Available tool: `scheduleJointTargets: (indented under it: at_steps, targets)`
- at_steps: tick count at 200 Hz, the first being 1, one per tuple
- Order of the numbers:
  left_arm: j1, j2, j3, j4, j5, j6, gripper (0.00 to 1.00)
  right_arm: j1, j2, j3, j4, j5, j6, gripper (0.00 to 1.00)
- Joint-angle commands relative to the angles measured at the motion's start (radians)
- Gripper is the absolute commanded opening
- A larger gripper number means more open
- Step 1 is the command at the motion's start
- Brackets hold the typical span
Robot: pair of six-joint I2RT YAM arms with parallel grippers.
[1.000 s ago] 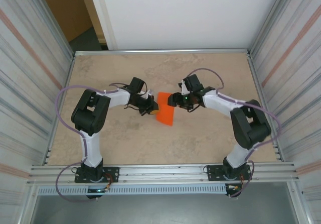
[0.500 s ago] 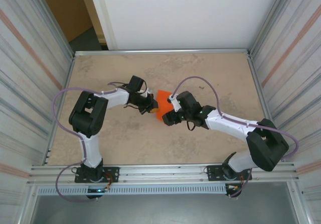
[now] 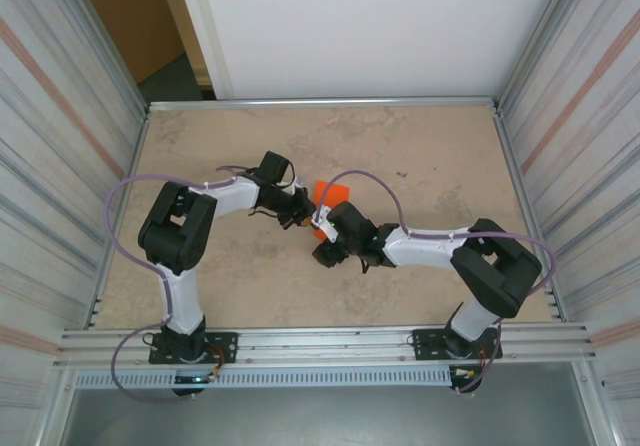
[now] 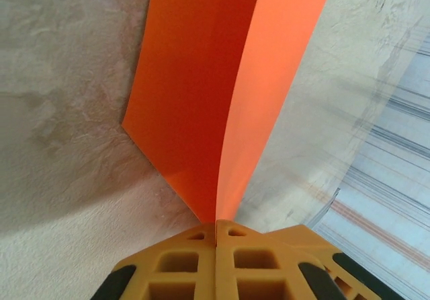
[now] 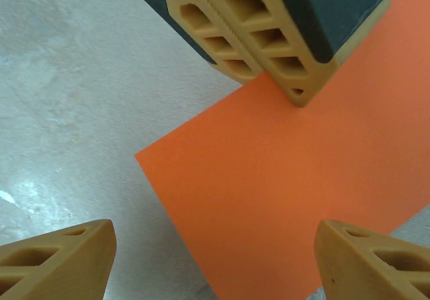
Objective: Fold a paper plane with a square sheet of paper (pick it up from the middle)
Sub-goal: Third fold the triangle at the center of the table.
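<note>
Over on the left, the left pincer (image 3: 301, 215) is clamped tight, jaws pressed together on the square sheet of paper (image 3: 334, 192). The sheet sits near the middle of the tabletop (image 3: 430, 156), just past the two wrists. From the left wrist you can see what it's got: the pinch is right at the end of a crease, with a darker panel fanning out one side and a brighter panel the other. There's a shadow under the near corner, so I'd say part of the sheet is lifted, though I can't tell how much of it touches the surface.

Now across to the right. The right pincer (image 3: 323, 253) is low and close, jaws wide apart with nothing between them, looking straight at the flat orange face and its free corner.

This looks like the moment to take a second hold. To do it well, I'd bring the right side in along the free edge, well away from the left fingertips, which sit on the far edge of the sheet. Get the paper properly between the pads before closing; shut early and it pushes the sheet and buckles it. The left must hold firm and not twist, or the crease will wander. Slow and square is the way here, because thin paper creases wherever it gets nudged.
</note>
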Motion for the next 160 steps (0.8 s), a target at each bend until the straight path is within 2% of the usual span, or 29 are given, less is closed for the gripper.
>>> scheduleJointTargets:
  at_steps: [1,110,136,160]
  targets:
    - [-0.009,-0.04,0.006,-0.017,-0.011,-0.014,0.0,0.008,0.016,0.003,0.087,0.059,-0.041,0.77]
    - [-0.015,-0.037,0.024,-0.034,-0.015,-0.017,0.0,0.013,0.083,-0.006,0.125,0.101,-0.093,0.71]
    - [-0.016,-0.036,0.023,-0.035,-0.015,-0.018,0.0,0.013,0.075,-0.006,0.124,0.118,-0.091,0.63]
    - [-0.015,-0.035,0.023,-0.038,-0.016,-0.018,0.0,0.013,0.056,-0.012,0.117,0.112,-0.091,0.49]
